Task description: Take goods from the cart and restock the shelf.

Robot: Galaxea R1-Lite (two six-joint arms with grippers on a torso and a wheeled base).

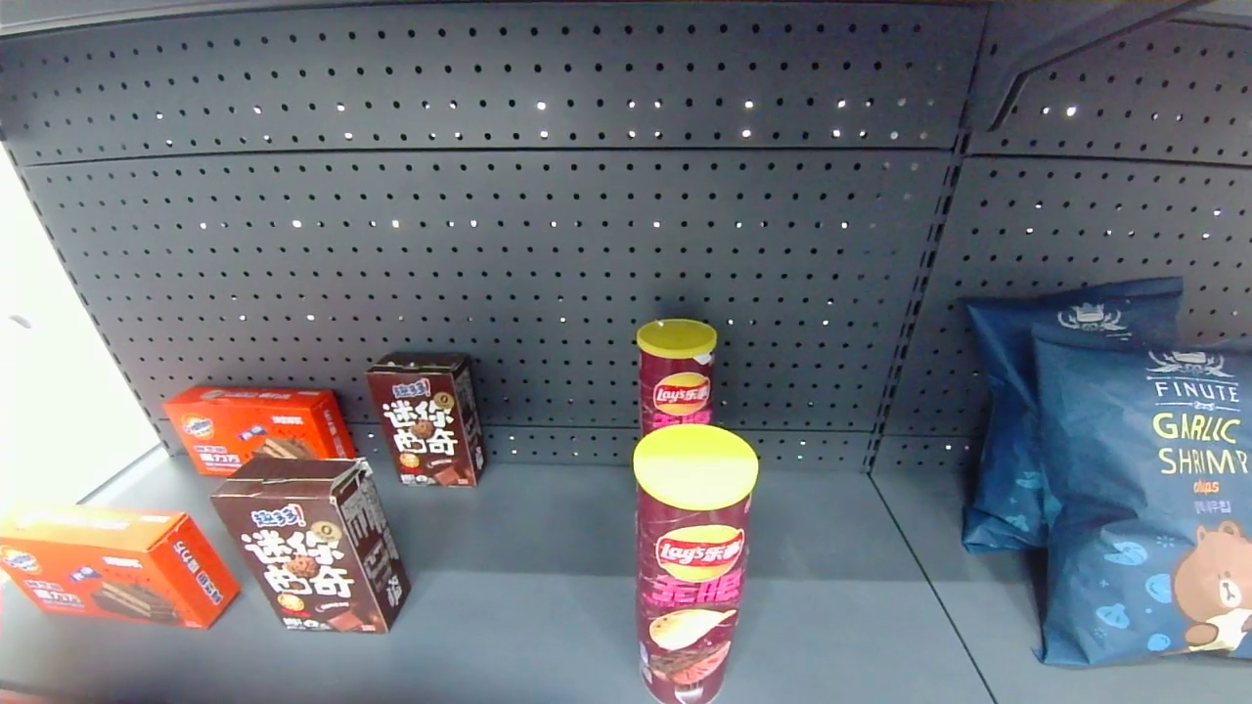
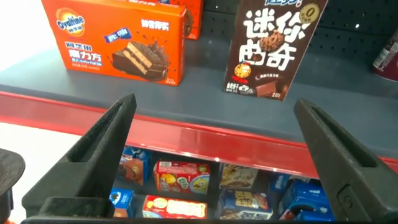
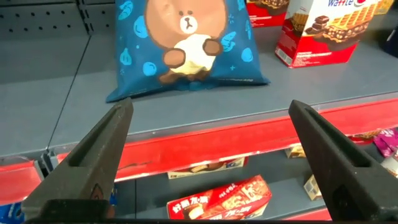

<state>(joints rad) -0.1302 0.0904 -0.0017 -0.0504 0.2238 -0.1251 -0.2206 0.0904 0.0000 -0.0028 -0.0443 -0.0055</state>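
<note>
Left gripper (image 2: 214,102): two matte black jaws, long and wedge-shaped, broad at the base and tapering to blunt tips, with flat slanted faces and hard edges. Small round recess near the base of one. Right gripper (image 3: 209,104): same matte black pair of tapering wedges, with faint round marks low on both.
</note>
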